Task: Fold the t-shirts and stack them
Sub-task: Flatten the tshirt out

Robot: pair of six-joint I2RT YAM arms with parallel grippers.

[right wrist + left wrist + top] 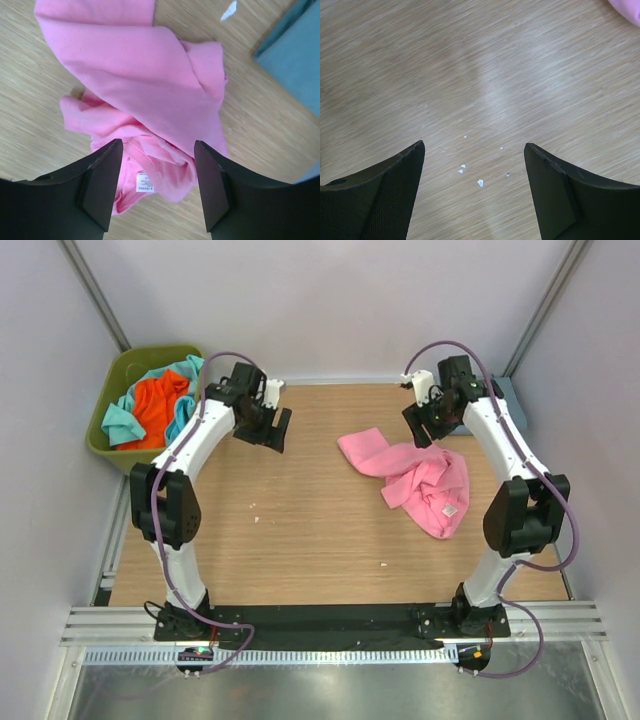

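While both arms hang over the wooden table (300, 540), an olive-green bin (105, 448) sits well off to the left of the left pincer (268, 435). An orange t-shirt (160, 405) and a teal t-shirt (120, 425) are heaped inside it. The left pincer gapes wide, gripping nothing, above bare wood. A few white flecks (480, 182) lie below the gap between its fingers, and a sliver of pink shows far off to its right.

Further right, the pink t-shirt (415, 475) lies crumpled on the table, under the right pincer (425, 435) and spreading toward its near side. That pincer is also spread apart and empty. In its own camera its fingers frame the rumpled cloth, and a white care label (144, 182) shows between them. The tips are well above the fabric, not touching it. A blue-grey t-shirt (295, 55) lies flat just beyond this pincer, to its right.
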